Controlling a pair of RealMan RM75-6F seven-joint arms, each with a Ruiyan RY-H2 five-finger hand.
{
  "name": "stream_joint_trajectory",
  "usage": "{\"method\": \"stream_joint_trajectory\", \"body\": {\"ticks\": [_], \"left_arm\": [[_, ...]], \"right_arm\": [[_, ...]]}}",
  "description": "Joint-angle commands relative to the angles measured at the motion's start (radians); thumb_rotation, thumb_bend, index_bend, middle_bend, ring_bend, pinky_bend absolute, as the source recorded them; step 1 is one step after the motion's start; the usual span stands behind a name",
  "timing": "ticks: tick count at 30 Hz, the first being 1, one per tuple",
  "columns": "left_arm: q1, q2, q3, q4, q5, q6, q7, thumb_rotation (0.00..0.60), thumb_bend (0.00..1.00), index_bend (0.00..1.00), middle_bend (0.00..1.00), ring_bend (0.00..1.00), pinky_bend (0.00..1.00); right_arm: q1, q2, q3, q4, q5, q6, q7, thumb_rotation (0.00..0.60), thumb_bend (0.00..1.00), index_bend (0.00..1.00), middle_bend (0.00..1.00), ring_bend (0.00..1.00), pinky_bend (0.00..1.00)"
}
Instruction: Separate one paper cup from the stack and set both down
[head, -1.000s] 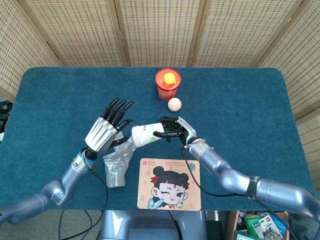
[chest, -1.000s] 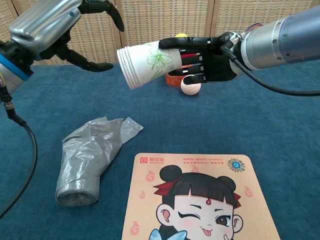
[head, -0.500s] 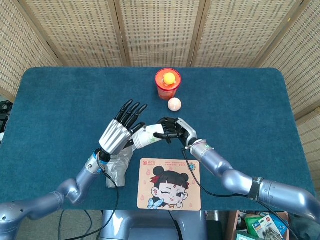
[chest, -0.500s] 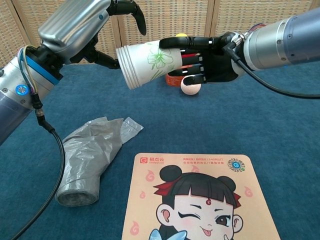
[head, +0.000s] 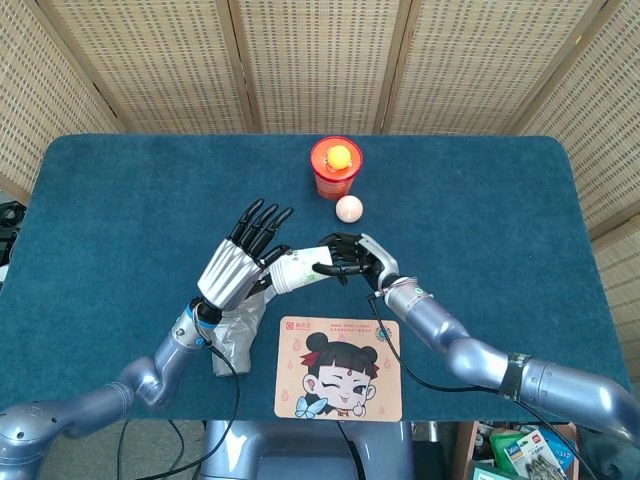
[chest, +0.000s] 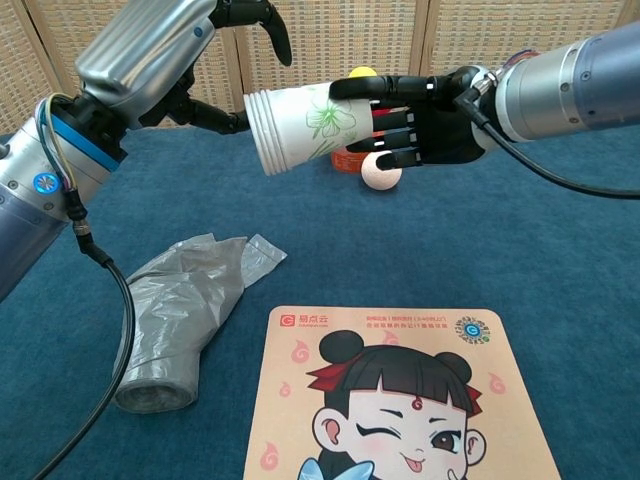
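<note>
A stack of white paper cups (chest: 305, 126) with a green flower print hangs sideways in the air, rims pointing left. My right hand (chest: 425, 120) grips the stack by its bottom end. In the head view the stack (head: 293, 270) lies between both hands, with the right hand (head: 352, 259) to its right. My left hand (chest: 175, 55) is open just left of the rims, fingers spread and arched around the stack's mouth without a clear hold. From above, the left hand (head: 240, 262) overlaps the rim end.
A crumpled grey plastic bag (chest: 178, 315) lies on the blue table (head: 120, 200) under the left arm. A cartoon mat (chest: 395, 400) sits at the front. At the back stand a red cup (head: 334, 170) holding an orange ball, and a pale ball (head: 348, 208).
My left hand has swung right, to the mouth of the cup stack. The right hand has shifted the stack slightly right.
</note>
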Motion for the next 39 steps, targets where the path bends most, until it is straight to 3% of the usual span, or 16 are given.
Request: {"method": "stream_joint_trajectory", "body": {"ticks": [1,15,29,39], "left_arm": [[0.001,0.000,0.005,0.002,-0.003,0.005,-0.005,0.600,0.35,0.45,0.00,0.00,0.00],[-0.011,0.000,0.015,0.000,-0.025,0.002,-0.003,0.600,0.36,0.48,0.00,0.00,0.00],[-0.035,-0.014,0.020,0.017,-0.057,-0.029,0.001,0.600,0.42,0.62,0.00,0.00,0.00],[-0.036,-0.012,0.019,0.019,-0.065,-0.014,0.000,0.600,0.42,0.65,0.00,0.00,0.00]], "right_arm": [[0.000,0.001,-0.001,0.006,0.004,0.003,-0.003,0.600,0.41,0.59,0.63,0.53,0.80],[-0.004,0.010,0.003,0.006,0.016,0.004,-0.013,0.600,0.41,0.59,0.63,0.53,0.80],[-0.016,0.016,0.010,-0.003,0.005,-0.006,-0.020,0.600,0.41,0.59,0.63,0.53,0.80],[-0.032,0.026,0.015,-0.001,-0.007,-0.008,-0.019,0.600,0.41,0.59,0.63,0.53,0.80]]}}
